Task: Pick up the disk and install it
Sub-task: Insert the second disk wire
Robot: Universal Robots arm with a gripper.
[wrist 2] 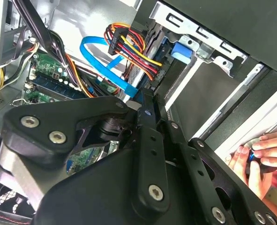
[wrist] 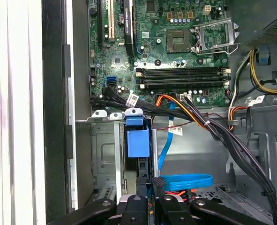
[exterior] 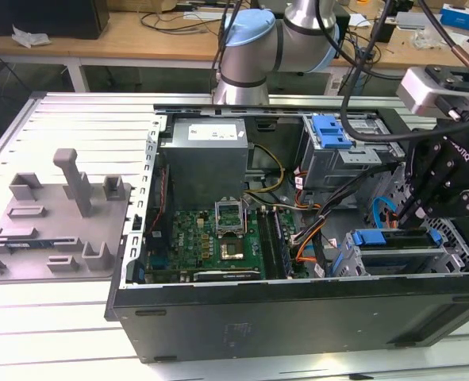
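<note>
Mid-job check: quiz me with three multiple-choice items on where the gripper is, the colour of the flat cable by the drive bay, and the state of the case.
1. Where is the gripper?
A. Over the grey fixture
B. Over the drive bay at the case's end on the exterior view's right
C. Over the power supply

2. What colour is the flat cable looping beside the drive bay?
A. Blue
B. Red
C. White

3. What state is the computer case in?
A. Closed by its side panel
B. Standing upright, closed
C. Lying open, motherboard exposed

Answers:
1. B, since the gripper hangs just above the drive bay.
2. A, since the flat cable is blue in the first wrist view.
3. C, since the computer case has no panel on top and the motherboard is in plain sight.
</note>
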